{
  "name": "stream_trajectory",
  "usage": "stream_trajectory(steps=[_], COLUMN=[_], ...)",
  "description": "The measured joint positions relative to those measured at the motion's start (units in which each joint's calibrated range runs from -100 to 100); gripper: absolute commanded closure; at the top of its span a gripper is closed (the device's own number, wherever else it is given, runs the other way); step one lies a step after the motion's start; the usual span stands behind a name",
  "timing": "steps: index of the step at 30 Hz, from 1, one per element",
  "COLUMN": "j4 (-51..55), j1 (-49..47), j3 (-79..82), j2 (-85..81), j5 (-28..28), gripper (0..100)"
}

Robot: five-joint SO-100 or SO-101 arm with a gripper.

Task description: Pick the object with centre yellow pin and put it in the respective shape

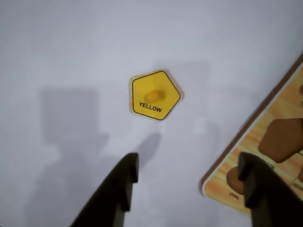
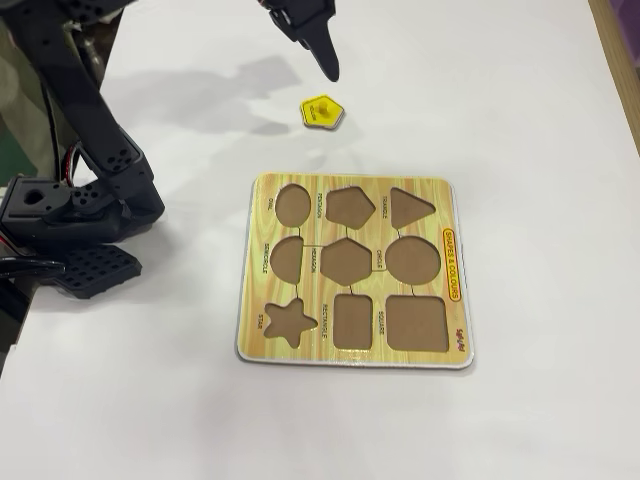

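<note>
The object with centre yellow pin is a flat yellow pentagon printed "YELLOW", lying on the white table. In the fixed view this piece lies just beyond the top edge of the wooden shape board. My gripper is open and empty, its two dark fingers spread wide below the piece in the wrist view. From the fixed camera the gripper hangs above the table, just behind the piece and not touching it. The board's pentagon recess is empty; it also shows in the wrist view.
The board holds several empty recesses, among them an oval, a triangle and a star. The arm's black base stands at the left edge. A table edge runs down the right.
</note>
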Motion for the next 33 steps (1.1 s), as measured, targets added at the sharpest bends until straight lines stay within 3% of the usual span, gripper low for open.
stream_trajectory(steps=[33], j4=[-0.09], j1=[-2.25], j3=[-21.85], j2=[31.36], j5=[0.00], gripper=[76])
